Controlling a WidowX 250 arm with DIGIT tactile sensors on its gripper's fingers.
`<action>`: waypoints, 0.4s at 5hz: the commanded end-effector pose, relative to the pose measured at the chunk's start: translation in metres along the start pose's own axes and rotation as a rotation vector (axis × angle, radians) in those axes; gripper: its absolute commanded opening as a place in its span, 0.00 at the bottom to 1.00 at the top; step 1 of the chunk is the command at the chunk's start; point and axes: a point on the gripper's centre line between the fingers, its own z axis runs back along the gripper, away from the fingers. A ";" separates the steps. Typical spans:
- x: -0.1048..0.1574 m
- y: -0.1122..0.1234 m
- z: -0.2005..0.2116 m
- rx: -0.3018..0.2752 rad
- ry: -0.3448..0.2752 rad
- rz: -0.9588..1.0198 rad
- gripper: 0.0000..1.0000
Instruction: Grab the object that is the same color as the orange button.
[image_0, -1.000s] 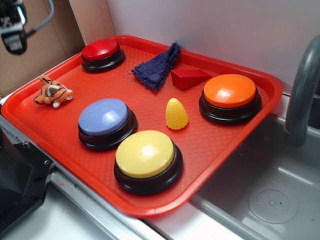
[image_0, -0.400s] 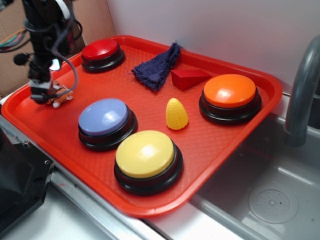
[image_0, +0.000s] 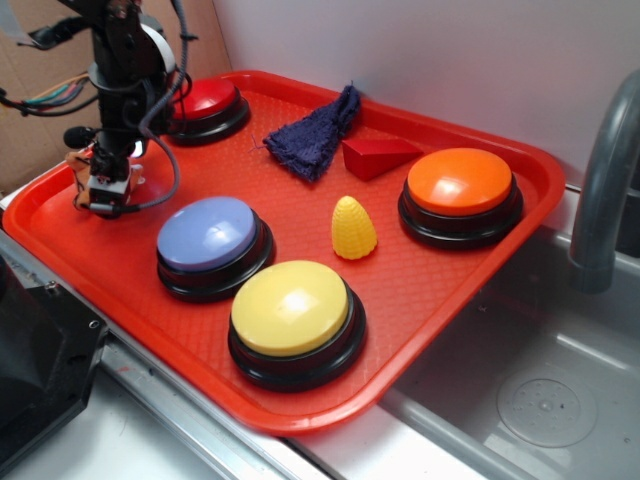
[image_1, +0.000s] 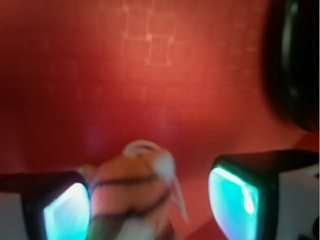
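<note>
Clearly the grasp step is in hand: the tool (image_1: 150, 200) is seen released, its pads either side of the plush tiger (image_1: 132, 192) on the red tray (image_0: 430, 290), so closing squarely on it is called for next.

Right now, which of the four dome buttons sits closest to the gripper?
The red button, at the tray's far left corner, just behind the gripper. The blue one is slightly farther; yellow and orange lie well away.

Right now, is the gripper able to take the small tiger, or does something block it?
Probably yes. The gripper is open with the tiger between its fingers, nearer the left one, and only bare tray lies around it.
</note>
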 end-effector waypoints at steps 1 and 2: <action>-0.019 0.002 0.011 -0.162 0.045 0.036 0.00; -0.029 -0.006 0.018 -0.182 0.047 0.090 0.00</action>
